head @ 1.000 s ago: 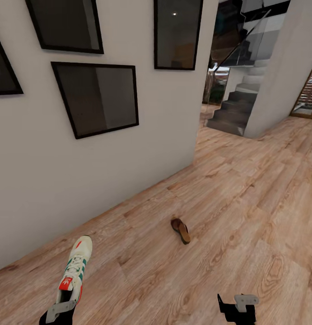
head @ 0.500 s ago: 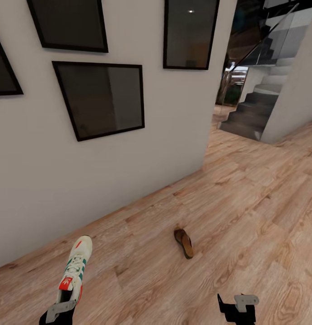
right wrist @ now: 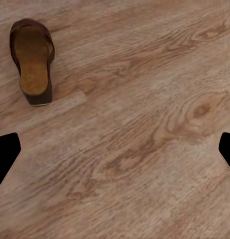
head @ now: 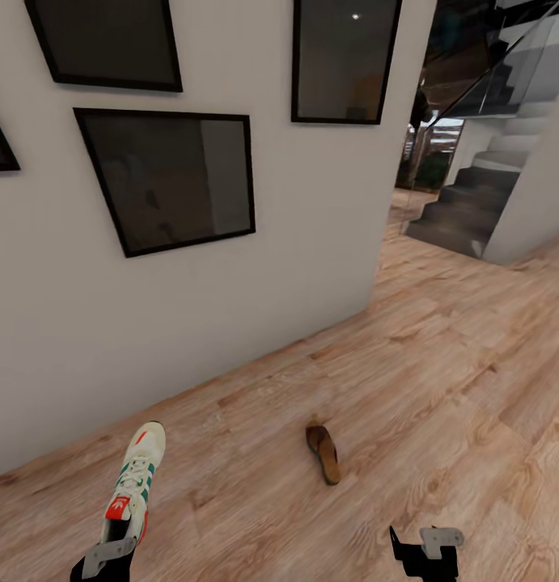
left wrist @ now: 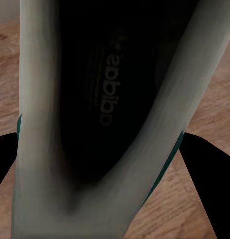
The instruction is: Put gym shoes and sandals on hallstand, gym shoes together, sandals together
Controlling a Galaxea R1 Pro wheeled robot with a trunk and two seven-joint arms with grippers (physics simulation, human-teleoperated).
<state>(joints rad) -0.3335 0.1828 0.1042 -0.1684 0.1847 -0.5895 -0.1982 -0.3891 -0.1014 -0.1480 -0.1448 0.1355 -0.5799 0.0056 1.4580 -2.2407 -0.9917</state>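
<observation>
My left gripper (head: 106,558) is shut on the heel of a cream-white gym shoe (head: 135,477) with green stripes, toe pointing away, held above the corridor floor (head: 441,380). The left wrist view looks into this gym shoe's dark insole (left wrist: 102,94), with black fingers (left wrist: 207,169) on either side. One brown sandal (head: 323,453) lies flat on the planks ahead, between both arms. My right gripper (head: 429,551) hangs open over bare floor, and the sandal (right wrist: 33,60) lies ahead of its fingers (right wrist: 5,152). The hallstand, the other gym shoe and the other sandal are out of view.
A white wall (head: 255,275) with several dark framed pictures (head: 170,179) runs close along the left and ends at a corner. Beyond it a dark staircase (head: 473,202) rises at the back right. Wood flooring stretches open to the right.
The whole picture has shifted, so the camera has moved: the wall looms larger and the sandal sits lower in the picture. Both grippers and the held gym shoe keep their places.
</observation>
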